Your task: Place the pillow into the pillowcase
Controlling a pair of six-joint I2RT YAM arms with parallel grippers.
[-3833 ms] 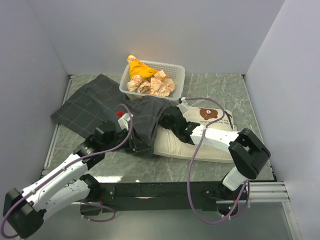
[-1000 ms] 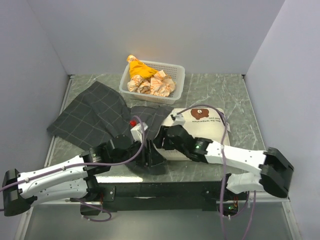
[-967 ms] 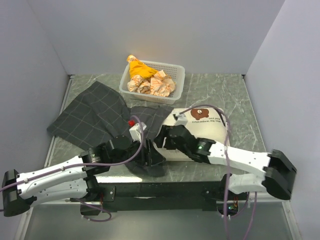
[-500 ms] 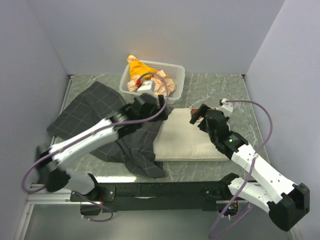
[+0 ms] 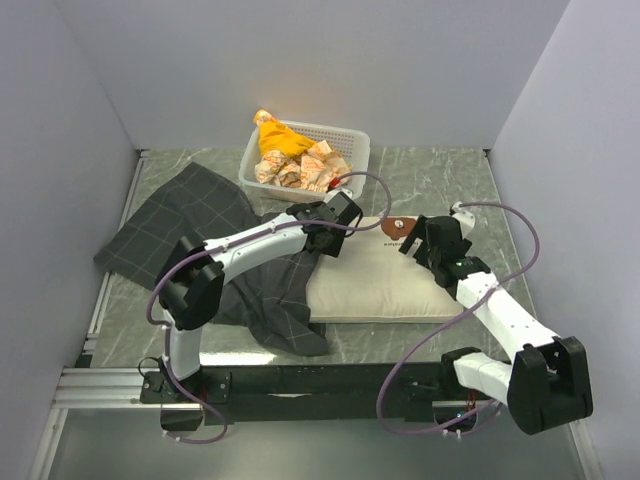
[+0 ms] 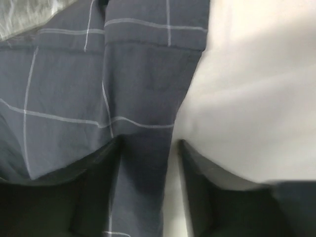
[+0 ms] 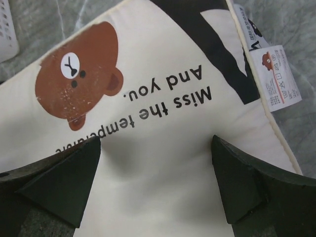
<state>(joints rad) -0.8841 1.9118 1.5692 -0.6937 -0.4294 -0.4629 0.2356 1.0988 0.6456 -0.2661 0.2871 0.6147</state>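
Observation:
The cream pillow [image 5: 375, 280] lies flat in the middle of the table, its brown bear face [image 7: 79, 79] at the far right end. The dark checked pillowcase [image 5: 185, 225] spreads to the left, and a fold of it lies along the pillow's left edge. My left gripper [image 5: 335, 232] is at the pillow's far left corner. In the left wrist view that gripper [image 6: 149, 145] stands half open astride a strip of the pillowcase [image 6: 64, 84], beside the pillow [image 6: 256, 98]. My right gripper [image 5: 415, 235] is over the bear end. It [image 7: 155, 140] is wide open, tips against the pillow.
A white basket [image 5: 355, 140] of crumpled wrappers and a yellow cloth stands at the back, just beyond the left gripper. A care label [image 7: 279, 79] sticks out at the pillow's right edge. Grey walls close the table on three sides.
The left arm has swung toward the pillow's far end, the right arm to the right. The left gripper has come down to the pillowcase edge and opened halfway; the right gripper has spread wide over the bear end.

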